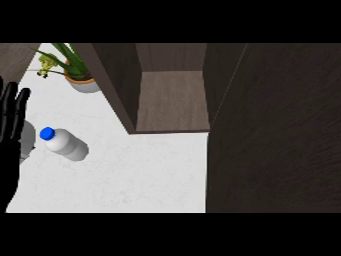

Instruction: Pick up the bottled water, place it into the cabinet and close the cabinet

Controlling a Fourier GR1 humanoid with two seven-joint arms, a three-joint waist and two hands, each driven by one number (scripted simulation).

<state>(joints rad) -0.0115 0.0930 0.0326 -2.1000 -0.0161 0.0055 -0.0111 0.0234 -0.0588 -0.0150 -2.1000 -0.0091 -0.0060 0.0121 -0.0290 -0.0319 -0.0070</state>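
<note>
Bottled water (64, 144) standing on the white counter (129, 175), left of centre, blue cap up, white body seen steeply from above, nothing gripping it. Farthest left: left hand (2, 135), black, fingers straight and spread apart, pointing up along the left edge, holding nothing; lower part of it merging into a dark mass, forearm not made out. Just behind the fingers, a pale grey rounded shape (27, 140), mostly hidden by the hand, too little showing to name, close to the bottle on its left. Higher up, at the back of the counter: potted plant (75, 75), green leaves and a yellowish sprig, pot partly cut off by the cabinet's side. Right of that: cabinet (171, 100), dark wood, open at the front, bare shelf floor showing inside, bottle well outside it on the counter below and to the left. Farthest right: cabinet door (284, 130), a broad dark wood panel swung open, filling the right side and covering whatever lies behind it. Right hand nowhere in view.
</note>
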